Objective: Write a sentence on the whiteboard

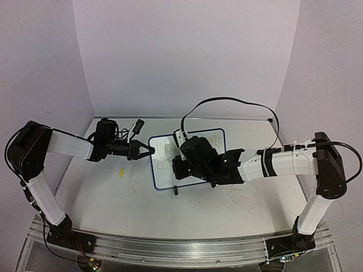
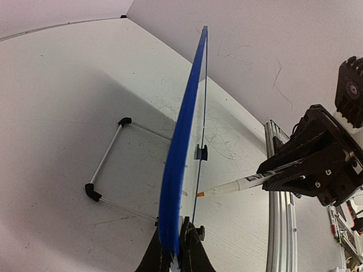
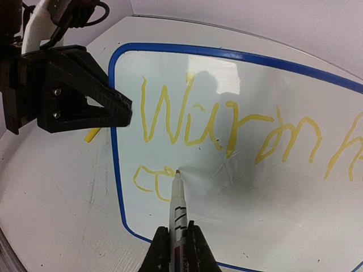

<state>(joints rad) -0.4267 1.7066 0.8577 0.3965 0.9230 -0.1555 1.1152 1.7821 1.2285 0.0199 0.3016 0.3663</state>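
Note:
The whiteboard [image 1: 164, 164] stands near the table's middle, blue-framed, and shows large in the right wrist view [image 3: 238, 170]. The sentence [image 3: 227, 127] is yellow writing: a top line of words and the first strokes of a second line [image 3: 150, 178]. My right gripper [image 3: 177, 241] is shut on a white marker [image 3: 178, 207] whose orange tip touches the board at the second line. My left gripper [image 2: 178, 249] is shut on the whiteboard's blue edge [image 2: 181, 147], seen edge-on. The marker also shows there [image 2: 238, 184], and the left gripper shows in the top view [image 1: 144, 151].
A small yellow marker cap [image 1: 121, 171] lies on the table left of the board. A wire stand [image 2: 108, 170] with black corners sits behind the board. A black foot [image 1: 176, 191] shows at the board's near edge. The table's metal front rail [image 2: 279, 209] runs beside the right arm.

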